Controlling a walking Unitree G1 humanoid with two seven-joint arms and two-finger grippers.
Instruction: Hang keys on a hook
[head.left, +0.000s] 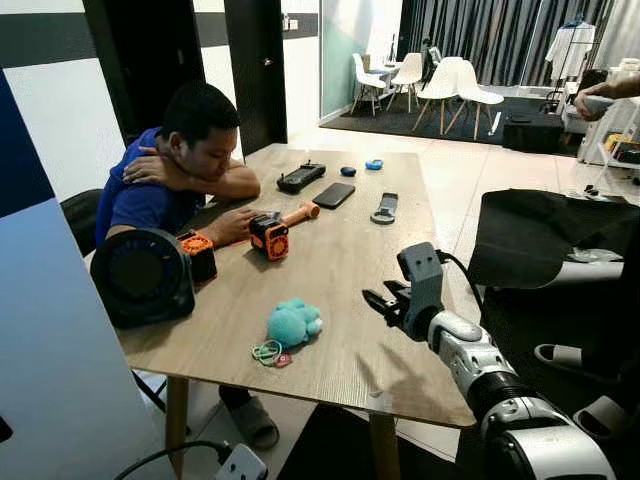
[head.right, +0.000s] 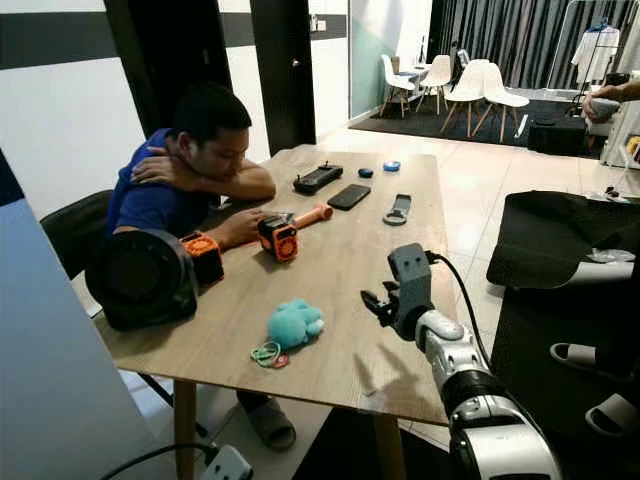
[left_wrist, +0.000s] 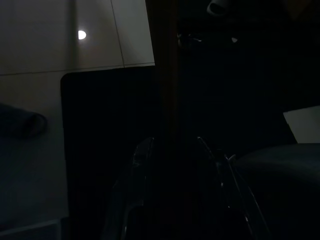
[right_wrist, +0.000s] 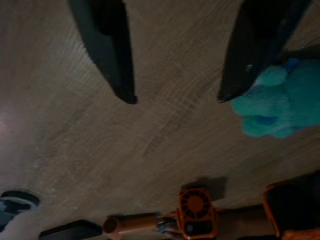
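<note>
A teal plush keychain (head.left: 293, 322) lies on the wooden table (head.left: 340, 260) near its front edge, with coloured key rings (head.left: 268, 352) attached at its near side. My right gripper (head.left: 378, 302) hovers just above the table to the right of the plush and points toward it. In the right wrist view its fingers (right_wrist: 112, 55) stand open with bare wood between them, and the plush (right_wrist: 280, 107) lies just outside one fingertip. My left gripper (left_wrist: 174, 142) hangs low in the dark beside the table, fingers apart.
A person (head.left: 180, 170) sits at the table's left side, arms resting on it. An orange tool (head.left: 270, 236), a black round device (head.left: 142, 275), a phone (head.left: 333, 195) and a controller (head.left: 300, 177) lie further back. A black-draped object (head.left: 540, 235) stands at right.
</note>
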